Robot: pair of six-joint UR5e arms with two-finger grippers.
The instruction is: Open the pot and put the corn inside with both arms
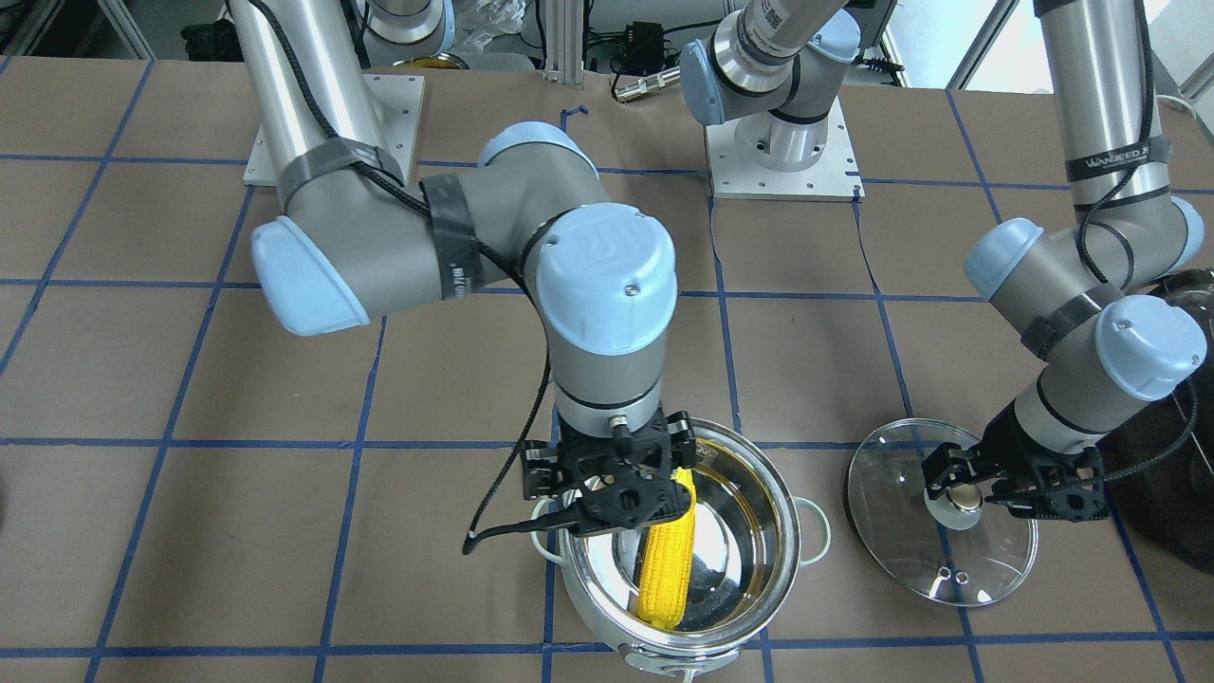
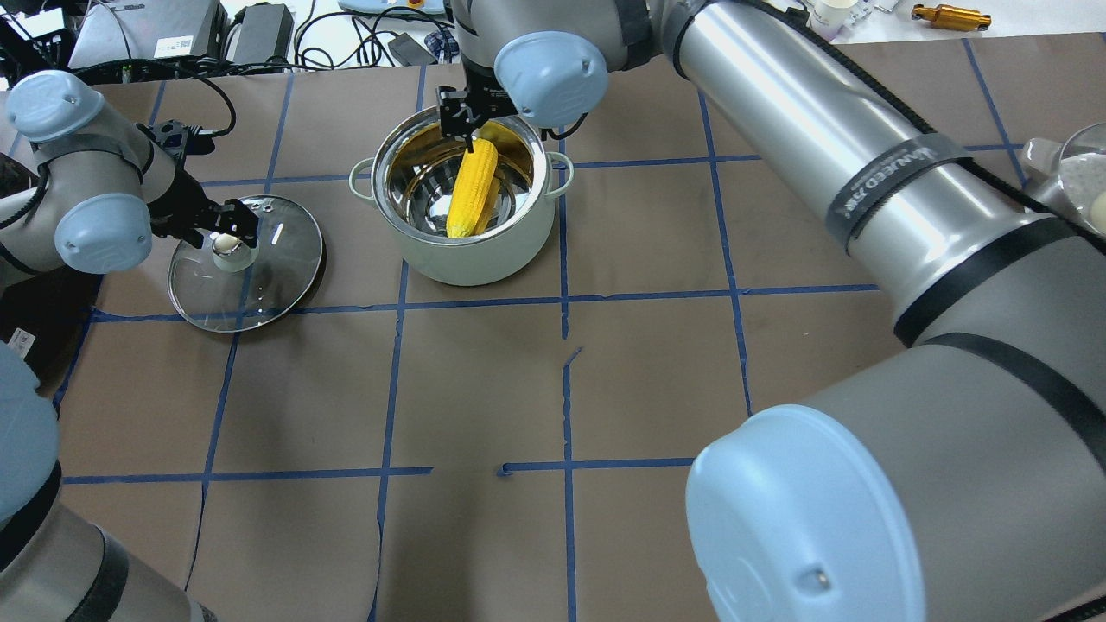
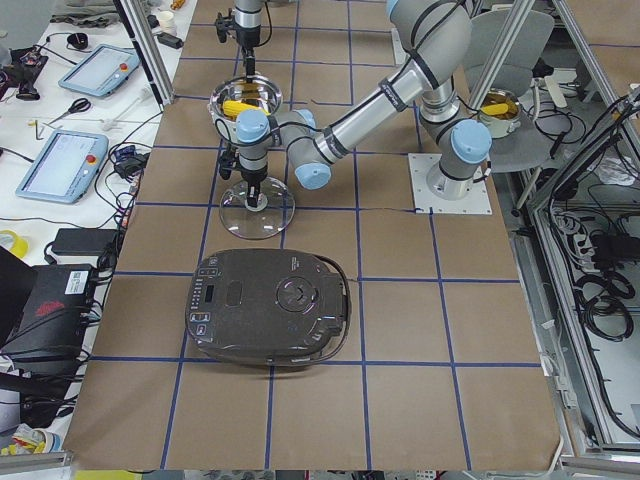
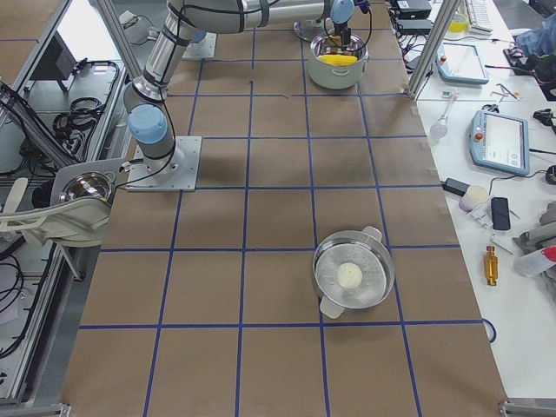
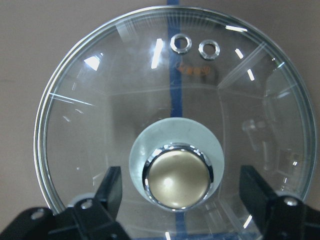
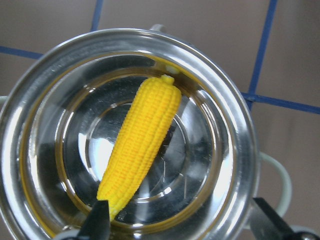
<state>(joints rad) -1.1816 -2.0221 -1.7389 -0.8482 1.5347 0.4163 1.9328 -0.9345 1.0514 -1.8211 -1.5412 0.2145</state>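
Observation:
The steel pot (image 1: 789,512) stands open. The yellow corn (image 1: 669,564) lies slanted inside it, thick end up against the wall; it also shows in the overhead view (image 2: 473,194) and the right wrist view (image 6: 142,145). My right gripper (image 1: 616,484) hovers over the pot's rim (image 6: 235,125), open, with its left finger (image 6: 97,220) next to the corn's thin end. The glass lid (image 1: 910,560) lies flat on the table beside the pot. My left gripper (image 1: 982,493) is open, its fingers (image 5: 107,192) apart on both sides of the brass knob (image 5: 177,182).
A black glossy appliance (image 3: 270,305) sits on the table beyond the lid on my left side. A second steel pot (image 4: 352,276) with a white lump in it stands far to my right. Arm base plates (image 1: 782,156) lie at the table's back.

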